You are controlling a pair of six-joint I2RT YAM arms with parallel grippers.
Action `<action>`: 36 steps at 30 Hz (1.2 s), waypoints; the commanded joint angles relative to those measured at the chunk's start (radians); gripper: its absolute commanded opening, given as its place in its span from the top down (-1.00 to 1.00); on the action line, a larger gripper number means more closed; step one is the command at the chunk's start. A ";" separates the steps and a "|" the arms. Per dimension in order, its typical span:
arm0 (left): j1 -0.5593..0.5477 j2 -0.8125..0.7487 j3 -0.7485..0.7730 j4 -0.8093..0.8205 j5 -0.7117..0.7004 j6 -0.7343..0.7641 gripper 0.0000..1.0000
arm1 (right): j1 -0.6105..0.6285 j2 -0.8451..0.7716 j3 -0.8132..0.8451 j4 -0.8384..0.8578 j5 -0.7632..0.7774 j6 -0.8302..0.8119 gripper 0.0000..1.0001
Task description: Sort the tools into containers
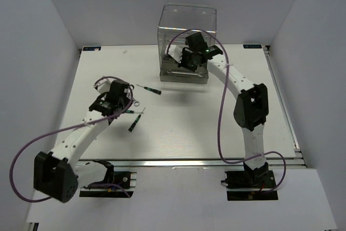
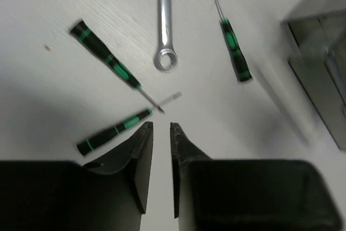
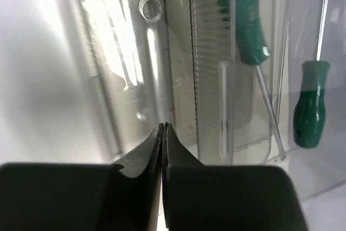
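Three green-and-black screwdrivers lie on the white table: one far [image 1: 148,88] [image 2: 233,47], one to the left [image 2: 111,63], one near [image 1: 133,123] [image 2: 113,131]. A silver wrench [image 2: 165,20] lies among them, ring end towards me. My left gripper [image 1: 125,104] [image 2: 161,127] hovers just over them, jaws a narrow gap apart, empty. The tall transparent box [image 1: 186,31] of drawers stands at the back. My right gripper [image 1: 189,60] [image 3: 163,125] is shut and empty at its front, before the closed drawers [image 1: 184,75]. Through the clear plastic I see a wrench [image 3: 151,41] and green-handled screwdrivers [image 3: 243,20].
The box's lower corner [image 2: 319,63] shows at the right edge of the left wrist view. White walls close in the table on three sides. A purple cable [image 1: 221,112] loops beside the right arm.
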 commanded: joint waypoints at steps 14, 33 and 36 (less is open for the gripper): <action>0.307 0.742 0.557 -0.120 0.295 0.400 -0.14 | -0.118 -0.719 -0.785 0.224 -0.659 0.464 0.24; 0.321 0.989 0.674 -0.148 0.263 0.420 -0.09 | -0.178 -0.804 -0.908 0.270 -0.676 0.523 0.19; 0.326 0.987 0.635 -0.116 0.275 0.405 -0.04 | -0.189 -0.804 -0.909 0.270 -0.687 0.530 0.19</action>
